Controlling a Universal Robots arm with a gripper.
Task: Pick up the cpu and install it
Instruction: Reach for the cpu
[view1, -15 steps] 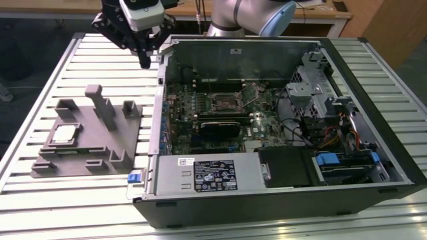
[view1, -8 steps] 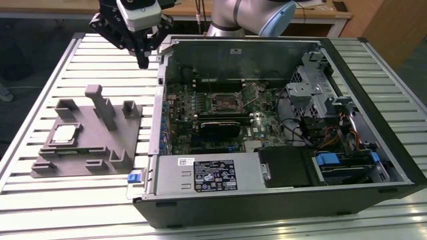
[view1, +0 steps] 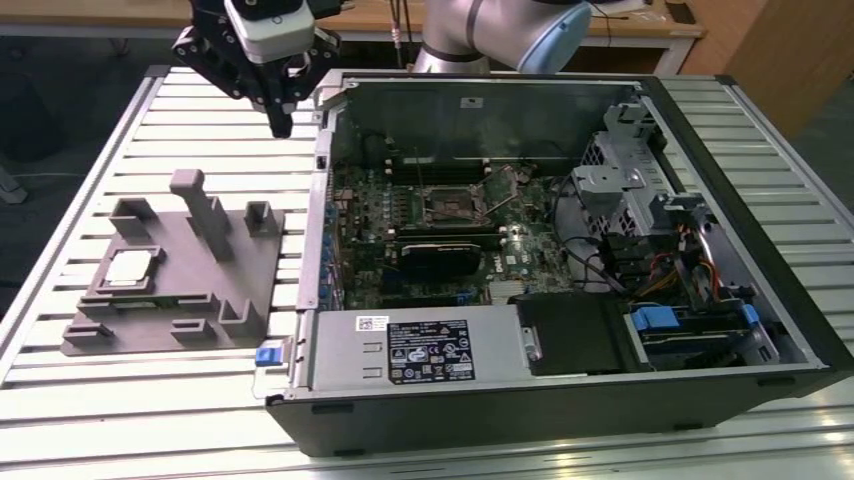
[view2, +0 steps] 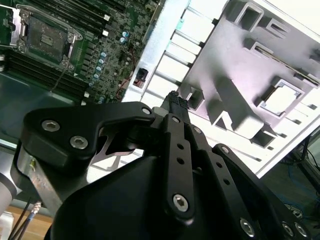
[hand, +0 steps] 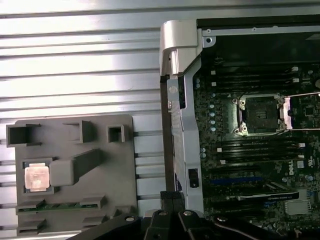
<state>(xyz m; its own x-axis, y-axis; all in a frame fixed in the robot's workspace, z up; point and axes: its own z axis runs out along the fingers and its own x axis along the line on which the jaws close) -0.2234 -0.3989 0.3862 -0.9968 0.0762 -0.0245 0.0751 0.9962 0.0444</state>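
Note:
The cpu (view1: 130, 268) is a small square chip with a pale silver face, lying in a recess of the grey plastic tray (view1: 160, 330) on the exterior view's left; it also shows in both wrist views (view2: 281, 99) (hand: 36, 177). My gripper (view1: 280, 126) hangs high above the table, between the tray and the open computer case (view1: 561, 400), with its black fingers together and nothing between them. The gripper's tip (view2: 173, 100) (hand: 172, 199) is well apart from the cpu. On the motherboard, the socket (view1: 451, 205) (hand: 261, 115) (view2: 47, 37) stands open, its frame lifted.
The tray has several upright blocks (view1: 207, 215) near the cpu. The case's metal wall (view1: 323, 150) rises just beside the gripper. Inside are a black expansion card (view1: 441, 255), drive cages (view1: 641, 190) and cables. The table is slatted aluminium (view1: 160, 410).

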